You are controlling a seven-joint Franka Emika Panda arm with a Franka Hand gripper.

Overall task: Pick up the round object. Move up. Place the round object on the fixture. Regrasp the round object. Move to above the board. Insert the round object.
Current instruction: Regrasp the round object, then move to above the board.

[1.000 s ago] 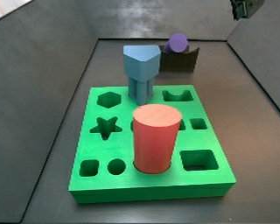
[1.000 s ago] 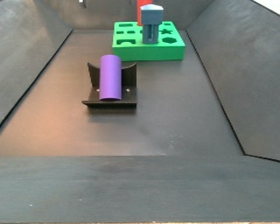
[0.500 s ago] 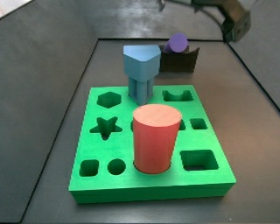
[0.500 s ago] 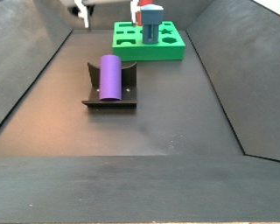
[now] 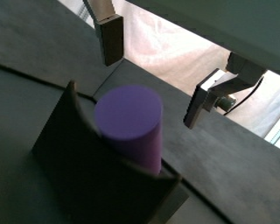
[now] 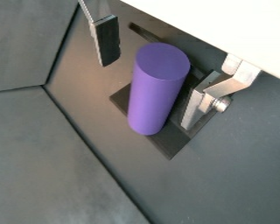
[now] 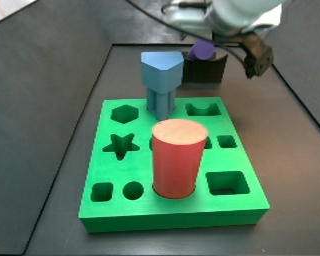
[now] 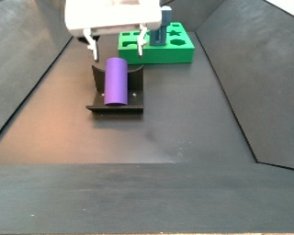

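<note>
Gripper (image 6: 153, 66) jaws wide apart, straddling the round object (image 6: 153, 87) w/o touching, obj lying in the fixture (image 8: 117, 95) notch, well apart from the board (image 8: 175, 50)

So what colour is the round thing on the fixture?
Purple; the round object shows best in a wrist view, between the open gripper fingers.

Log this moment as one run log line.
phase: regrasp approach | gripper: open, above fixture, fingers flanking, not touching | round object: lying in fixture notch | board: red cylinder, blue peg standing
</note>
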